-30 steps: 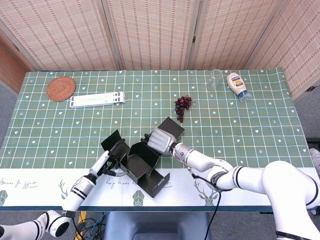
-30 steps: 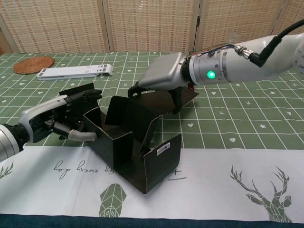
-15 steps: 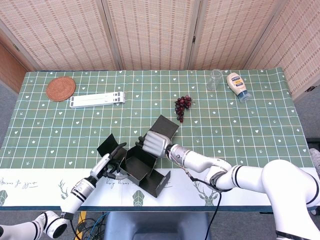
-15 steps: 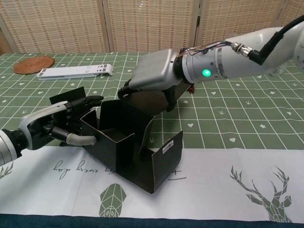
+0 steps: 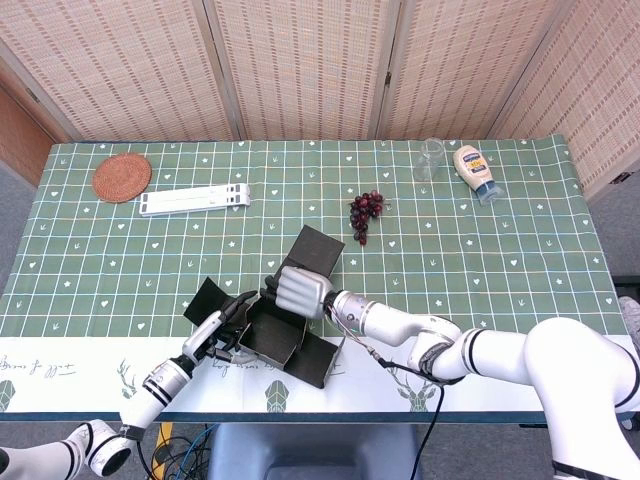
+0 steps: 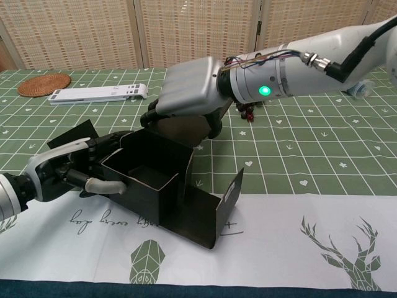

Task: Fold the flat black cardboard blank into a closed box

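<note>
My right hand (image 6: 189,93) has its fingers (image 6: 151,117) curled over the far wall of the box (image 6: 162,186), gripping its top edge, w/ the rear lid flap (image 5: 318,250) standing up behind the knuckles. Over the last sec I've dragged that hand left and slightly up, and the box has swung round w/ it: the open near flap (image 6: 228,198), which stood up nearer the camera a sec ago, now lies lower and points more to the right. My left hand (image 6: 59,171) holds the left wall, fingers (image 6: 107,141) pressed along its outside, thumb hooked near the base; it has slid back w/ the box, and the loose left flap (image 5: 204,297) stands up at an angle behind it.

Box sits at the near edge, half on the white runner (image 6: 298,242), just right of my left wrist.

My read: walls are up and square-ish, but nothing's tucked yet. The reposition gives me a better line on the near flap, so I'd guess that goes in next, then the lid. Risk is the left wall springing out if I let go.

Grapes (image 5: 365,213) sit far of the box, well apart.
</note>
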Available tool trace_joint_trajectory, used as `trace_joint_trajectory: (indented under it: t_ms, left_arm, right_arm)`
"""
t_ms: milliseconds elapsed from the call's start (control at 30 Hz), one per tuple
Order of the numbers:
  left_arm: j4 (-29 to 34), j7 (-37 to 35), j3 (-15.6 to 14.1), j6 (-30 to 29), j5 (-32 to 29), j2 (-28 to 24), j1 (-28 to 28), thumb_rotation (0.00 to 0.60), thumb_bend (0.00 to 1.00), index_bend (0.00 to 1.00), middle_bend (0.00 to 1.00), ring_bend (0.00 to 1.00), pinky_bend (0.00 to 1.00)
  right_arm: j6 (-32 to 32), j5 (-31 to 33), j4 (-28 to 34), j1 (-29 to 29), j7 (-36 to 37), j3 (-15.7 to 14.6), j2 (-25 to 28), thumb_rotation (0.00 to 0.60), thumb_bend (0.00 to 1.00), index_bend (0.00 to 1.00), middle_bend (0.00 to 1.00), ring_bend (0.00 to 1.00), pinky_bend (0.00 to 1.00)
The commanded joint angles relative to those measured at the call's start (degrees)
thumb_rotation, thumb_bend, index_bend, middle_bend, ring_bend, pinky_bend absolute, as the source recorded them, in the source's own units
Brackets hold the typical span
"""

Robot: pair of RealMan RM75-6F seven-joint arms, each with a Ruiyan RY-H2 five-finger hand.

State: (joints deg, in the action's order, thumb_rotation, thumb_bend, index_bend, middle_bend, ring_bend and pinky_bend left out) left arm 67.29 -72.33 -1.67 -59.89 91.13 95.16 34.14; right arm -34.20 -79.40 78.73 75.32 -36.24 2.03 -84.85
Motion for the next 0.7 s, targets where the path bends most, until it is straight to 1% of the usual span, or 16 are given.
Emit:
trace_joint_trajectory:
  t_ms: [33,233,567,700]
  left_arm:
    - [-0.9,-1.9,-0.6,-0.5,0.8,0.0,0.3,0.6,0.13,0.0,0.0,0.68,0.88]
    - [-1.8,-4.6,-1.4,-0.9,1.9,0.1,1.0,0.6,0.13,0.0,0.0,0.68,0.88]
    - [-5.2,-14.4,-5.2,-3.1,6.9,0.1,2.9,0.6,0.13,0.0,0.0,0.68,0.88]
    - [-6.6,-17.7,-6.4,-3.7,7.8,0.4,3.5,0.6,0.13,0.03,0.0,0.68,0.88]
  right_arm:
    - [-0.3,-1.3,-0.1,0.1,0.6,0.1,-0.2,0.6,0.47,0.42,0.43,0.8,1.0]
    - [-0.4,-3.9,-0.4,0.8,1.3,0.3,-0.3,0.6,0.47,0.43,0.43,0.8,1.0]
    - [-0.7,-7.9,-2.0,1.4,3.8,0.3,-1.3,0.6,0.47,0.43,0.44,0.8,1.0]
    - [-1.3,-9.1,-2.5,1.3,4.6,0.2,-1.6,0.6,0.47,0.43,0.44,0.8,1.0]
